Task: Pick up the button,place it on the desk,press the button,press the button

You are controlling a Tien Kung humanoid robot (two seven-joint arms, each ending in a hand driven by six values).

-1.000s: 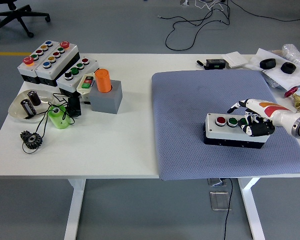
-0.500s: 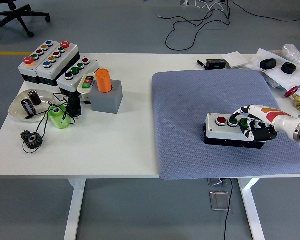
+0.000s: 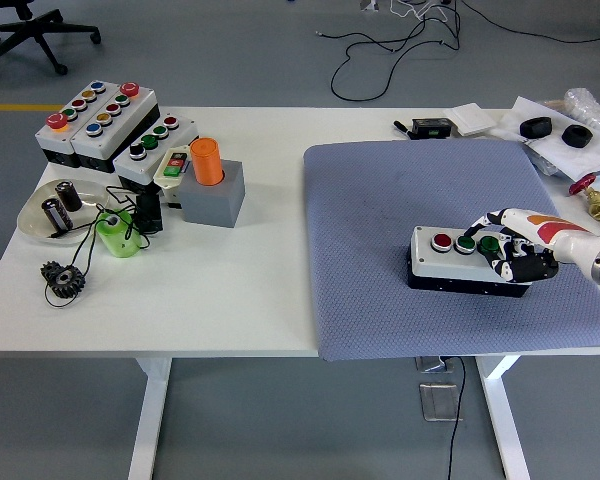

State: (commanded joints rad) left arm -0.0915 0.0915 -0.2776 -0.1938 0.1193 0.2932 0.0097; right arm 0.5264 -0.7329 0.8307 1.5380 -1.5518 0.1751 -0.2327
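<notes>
Right now the button box (image 3: 460, 261) sits on the grey mat (image 3: 450, 240) on the desk (image 3: 250, 290); the right robot hand (image 3: 515, 250) rests its curled fingers on the box's right end, grasping nothing.

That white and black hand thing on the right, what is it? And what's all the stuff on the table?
It is a robot's right hand, with five fingers like yours. The picture comes from a camera high on the robot, looking down over a white table. The hand rests on a small button box lying on a blue-grey mat. The box has a red button and two green ones; the fingers are curled at the box's right end, by the green buttons. I cannot tell if one is being pressed. On the left are bigger button boxes, an orange cup on a grey block, a green piece and a black gear. The other hand is not in the picture.
</notes>
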